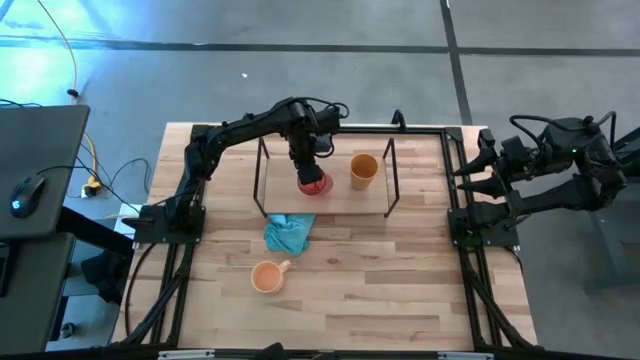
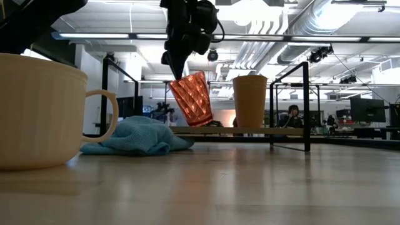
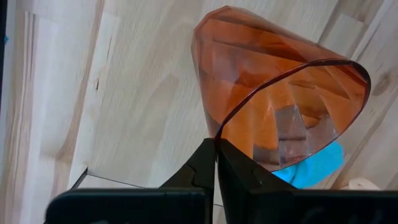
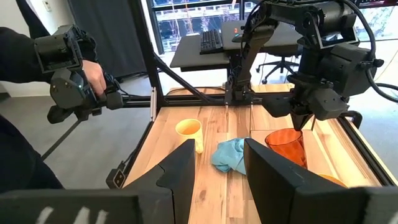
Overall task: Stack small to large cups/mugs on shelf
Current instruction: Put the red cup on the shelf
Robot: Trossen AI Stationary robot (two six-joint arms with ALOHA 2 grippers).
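Observation:
My left gripper (image 1: 312, 168) is shut on the red translucent patterned cup (image 1: 314, 183), held over the shelf's wood board (image 1: 340, 200); the cup also shows in the low view (image 2: 192, 99). The amber tumbler (image 1: 364, 171) stands upright on the shelf board, to the right of the red cup. The light orange mug (image 1: 267, 276) stands on its base on the tabletop nearer the front, handle toward the right. My right gripper (image 4: 217, 168) is open and empty at the table's right edge. My left gripper pinches the red cup's rim (image 3: 219, 132), one finger inside the cup and one outside. The fingers come from above, pointing down. The cup hangs tilted below them (image 2: 194, 100), its mouth up and its base close over the shelf board; whether it touches the board I cannot tell.
A teal-blue cloth (image 1: 288, 233) lies crumpled on the table just in front of the shelf. The shelf's black wire frame (image 1: 390, 165) rises around the board. A person stands beyond the table's left side in the right wrist view (image 4: 37, 74).

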